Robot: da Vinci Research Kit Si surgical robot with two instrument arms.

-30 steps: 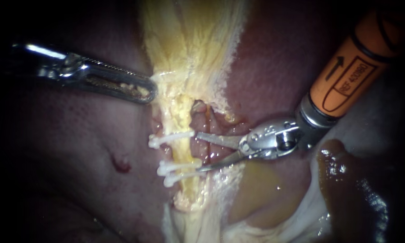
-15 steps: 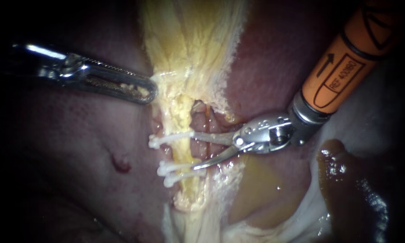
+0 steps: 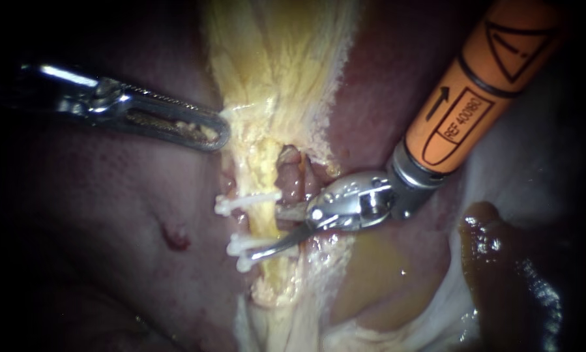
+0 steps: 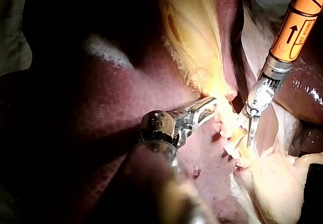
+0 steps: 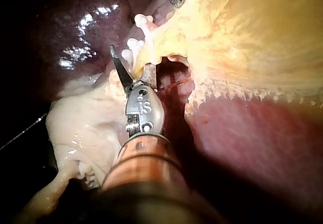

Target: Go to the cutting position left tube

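The left tube (image 3: 264, 225) is a yellow strand running down the middle, crossed by one white clip (image 3: 244, 202) above and two white clips (image 3: 244, 251) below. My right instrument (image 3: 266, 233), on an orange shaft, has its two blades open astride this tube. Its lower blade lies across the front of the lower clips; its upper blade is partly hidden behind the tube. The right wrist view shows the same open blades (image 5: 132, 68) by the clips (image 5: 135, 43). My left instrument (image 3: 219, 135) is shut on the yellowish tissue (image 3: 266, 78) above the clips.
A pinkish second tube (image 3: 294, 179) lies just right of the yellow one. Dark red liver (image 3: 110, 215) surrounds both. Yellow-brown fluid (image 3: 371, 274) pools at lower right beside pale tissue (image 3: 436, 306). A small red spot (image 3: 174, 236) marks the liver.
My right instrument has slid left along the tissue, and its open blades went from beside the tube to astride it. The left instrument has stayed still.
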